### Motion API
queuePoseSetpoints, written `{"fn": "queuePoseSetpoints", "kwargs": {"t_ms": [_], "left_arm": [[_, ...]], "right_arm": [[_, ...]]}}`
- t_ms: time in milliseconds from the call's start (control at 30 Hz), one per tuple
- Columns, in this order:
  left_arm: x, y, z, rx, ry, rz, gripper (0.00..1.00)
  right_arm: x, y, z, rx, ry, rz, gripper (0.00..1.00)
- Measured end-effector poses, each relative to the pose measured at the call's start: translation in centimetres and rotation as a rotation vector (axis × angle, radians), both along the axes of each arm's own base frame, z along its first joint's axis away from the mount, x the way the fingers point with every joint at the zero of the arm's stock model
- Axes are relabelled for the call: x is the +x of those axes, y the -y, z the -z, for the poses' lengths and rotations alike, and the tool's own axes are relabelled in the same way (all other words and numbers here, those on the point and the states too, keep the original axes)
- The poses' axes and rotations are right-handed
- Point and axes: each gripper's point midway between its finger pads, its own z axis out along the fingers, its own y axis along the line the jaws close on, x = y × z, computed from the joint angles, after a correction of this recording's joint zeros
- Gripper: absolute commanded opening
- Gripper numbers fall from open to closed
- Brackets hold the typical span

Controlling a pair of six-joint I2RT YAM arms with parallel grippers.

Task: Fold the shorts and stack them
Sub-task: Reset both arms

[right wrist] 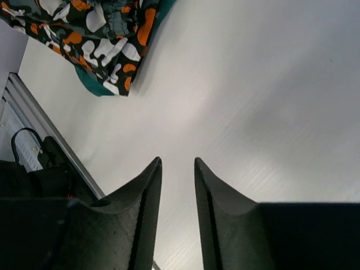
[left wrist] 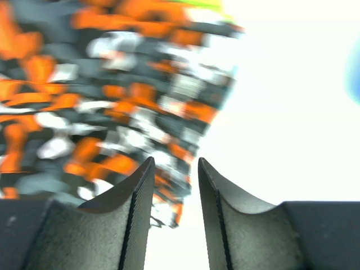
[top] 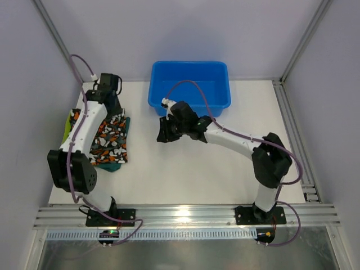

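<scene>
The camouflage shorts (top: 112, 140) lie folded on top of a stack at the table's left. The teal-green shorts (top: 112, 166) show as an edge at the near end, and the lime shorts (top: 68, 125) as a strip on the left side. My left gripper (top: 114, 111) hovers over the stack's far right corner. It is open and empty (left wrist: 175, 163), with the camouflage print (left wrist: 112, 84) blurred close beneath. My right gripper (top: 164, 130) is open and empty over bare table (right wrist: 178, 162), to the right of the stack. Its view shows the camouflage shorts (right wrist: 101, 34) and teal edge (right wrist: 90, 84).
A blue plastic tub (top: 188, 63) stands at the back centre, just beyond my right wrist. Aluminium rails run along the near edge (top: 180, 214) and the right edge of the table. White walls close in the left and right sides.
</scene>
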Motion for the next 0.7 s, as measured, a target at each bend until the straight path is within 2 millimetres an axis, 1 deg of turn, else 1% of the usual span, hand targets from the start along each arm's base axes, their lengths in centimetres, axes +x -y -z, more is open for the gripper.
{"fn": "queuePoseSetpoints", "kwargs": {"t_ms": [33, 67, 133, 167, 200, 233, 267, 300, 333, 367, 400, 433, 500, 533, 600, 667, 700], "left_arm": [[0.0, 1.6, -1.1, -0.022, 0.03, 0.049, 0.4], [-0.2, 3.8, -2.3, -0.049, 0.061, 0.113, 0.42], [-0.9, 8.4, -3.8, -0.094, 0.095, 0.257, 0.44], [-1.4, 10.5, -4.2, -0.116, 0.098, 0.325, 0.45], [-2.1, 12.7, -4.4, -0.138, 0.098, 0.395, 0.46], [-2.8, 14.8, -4.5, -0.159, 0.096, 0.466, 0.48], [-3.5, 16.1, -4.5, -0.18, 0.093, 0.512, 0.52], [-4.5, 17.7, -4.4, -0.21, 0.091, 0.568, 0.97], [-5.6, 18.8, -4.5, -0.244, 0.087, 0.612, 0.99], [-6.6, 20.0, -4.8, -0.297, 0.102, 0.662, 0.99], [-7.6, 21.0, -5.3, -0.352, 0.131, 0.704, 0.99], [-8.5, 21.5, -5.8, -0.394, 0.15, 0.731, 0.99], [-10.5, 22.6, -7.7, -0.502, 0.228, 0.79, 0.99], [-11.2, 23.0, -8.8, -0.543, 0.274, 0.816, 0.99], [-12.3, 23.5, -11.0, -0.596, 0.357, 0.853, 0.99], [-13.0, 24.0, -12.5, -0.63, 0.409, 0.883, 0.99], [-13.1, 24.1, -12.7, -0.642, 0.417, 0.892, 0.99]], "right_arm": [[-0.4, 0.9, -0.5, -0.016, 0.009, 0.01, 0.39], [-0.8, 1.9, -1.1, -0.03, 0.021, 0.024, 0.49], [-1.7, 4.1, -2.6, -0.046, 0.046, 0.06, 0.59], [-2.1, 5.0, -3.4, -0.048, 0.061, 0.077, 0.63], [-2.6, 6.2, -4.5, -0.044, 0.08, 0.103, 0.73], [-3.1, 7.3, -5.6, -0.034, 0.096, 0.13, 0.78], [-3.5, 8.5, -6.8, -0.025, 0.118, 0.159, 0.84], [-4.0, 9.6, -8.2, -0.006, 0.143, 0.191, 0.91], [-4.3, 10.8, -9.7, 0.016, 0.17, 0.225, 0.94], [-4.7, 11.9, -11.1, 0.038, 0.194, 0.255, 1.0], [-5.0, 12.9, -12.6, 0.065, 0.223, 0.288, 1.0], [-5.3, 13.8, -13.7, 0.084, 0.245, 0.313, 0.99], [-5.9, 15.8, -16.3, 0.131, 0.291, 0.377, 0.99], [-6.1, 16.7, -17.3, 0.148, 0.31, 0.408, 1.0], [-6.3, 18.3, -18.2, 0.163, 0.325, 0.465, 0.99], [-6.4, 19.4, -18.2, 0.154, 0.319, 0.512, 0.99], [-6.5, 19.9, -18.0, 0.145, 0.312, 0.533, 0.99]]}}
